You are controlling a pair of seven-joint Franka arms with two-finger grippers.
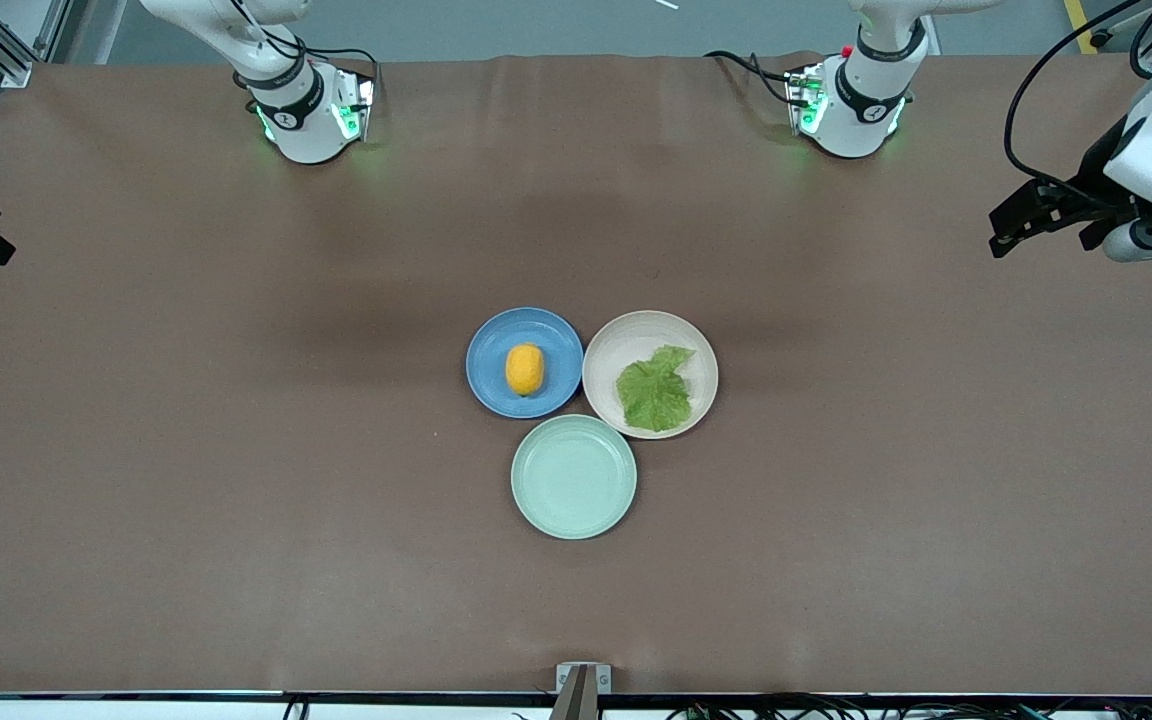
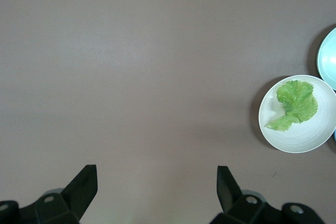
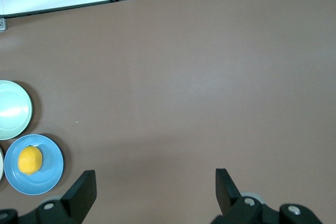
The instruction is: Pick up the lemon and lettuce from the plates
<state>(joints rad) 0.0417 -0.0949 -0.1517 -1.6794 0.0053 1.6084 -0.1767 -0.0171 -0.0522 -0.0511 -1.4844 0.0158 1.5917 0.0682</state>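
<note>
Start of the pick. Three round shallow plates cluster, rims nearly touching, at the middle of the desk, well apart from every edge, so either arm can reach them. The small oval yellow-orange lemon [image 1: 524, 369] lies at the centre of the blue plate [image 1: 488, 352]; the flat crinkled green lettuce leaf [image 1: 654, 390] lies on the beige-pinkish plate [image 1: 636, 330], offset toward its rim nearest the front camera. The pale mint-green plate [image 1: 573, 477] sits nearest that camera. Left gripper [image 2: 157, 184] and right gripper [image 3: 156, 187] each hang over bare surface, jaws spread wide, holding nothing; both arms wait. A brown matte cloth [image 1: 186, 450], faintly creased, covers the desk; cables run along its near edge.
</note>
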